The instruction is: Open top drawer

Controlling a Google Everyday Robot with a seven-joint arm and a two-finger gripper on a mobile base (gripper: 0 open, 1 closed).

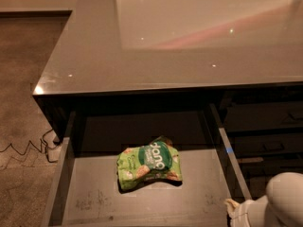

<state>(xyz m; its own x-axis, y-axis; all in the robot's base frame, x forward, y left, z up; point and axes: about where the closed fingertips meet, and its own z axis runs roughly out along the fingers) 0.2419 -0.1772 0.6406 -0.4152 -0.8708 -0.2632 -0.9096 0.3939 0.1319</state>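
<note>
- One wide, dark top drawer [90,189] stands open well out from under the counter, filling the lower middle of the view. Its flat grey floor is scuffed near the front edge.
- One crumpled green snack bag [149,164] with white lettering lies on the drawer floor, roughly midway between the side walls and apart from both.
- Above the drawer, the glossy grey counter top [118,56] reflects small points of light and a pale, pinkish streak.
- To the right of the open drawer, a column of narrower dark drawers [265,122] sits shut in shadow.
- At the bottom right corner, the gripper [236,213] shows only as a cream-coloured piece over the drawer's right front corner. Whether it is spread or pressed together cannot be told.
- Right of that piece, a rounded white arm shell [284,197] is cut off by the picture's edge.
- On the brown carpet [23,79] at the left, a thin zigzag cable [23,150] runs toward the cabinet's lower corner.
</note>
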